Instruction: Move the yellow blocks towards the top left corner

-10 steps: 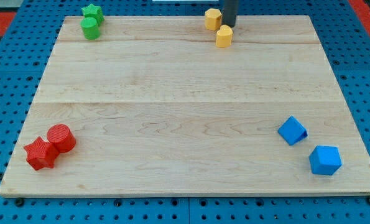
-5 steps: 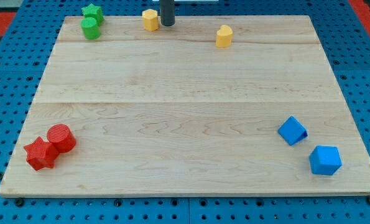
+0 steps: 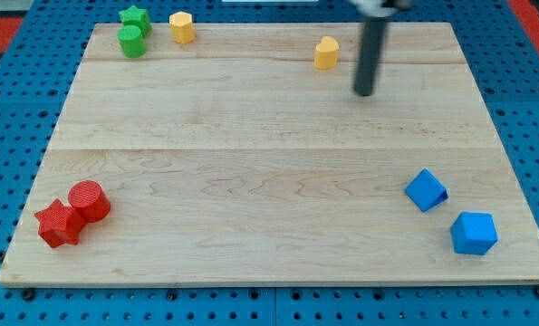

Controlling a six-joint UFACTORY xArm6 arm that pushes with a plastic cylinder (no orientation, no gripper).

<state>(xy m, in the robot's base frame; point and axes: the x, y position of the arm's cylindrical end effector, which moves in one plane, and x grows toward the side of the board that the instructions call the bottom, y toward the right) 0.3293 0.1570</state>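
Note:
One yellow hexagonal block (image 3: 182, 27) sits near the view's top left, just right of the green blocks. A second yellow block (image 3: 326, 52) stands at the top middle. My tip (image 3: 365, 91) is down and to the right of this second yellow block, a short gap apart, not touching it.
A green star (image 3: 135, 17) and a green cylinder (image 3: 131, 41) sit in the top left corner. A red cylinder (image 3: 89, 199) and a red star (image 3: 58, 224) lie at the bottom left. Two blue blocks (image 3: 426, 190) (image 3: 474, 233) lie at the bottom right.
The hexagonal yellow block slid left along the top edge to near the green blocks. My tip then left it and moved right, to beside the other yellow block.

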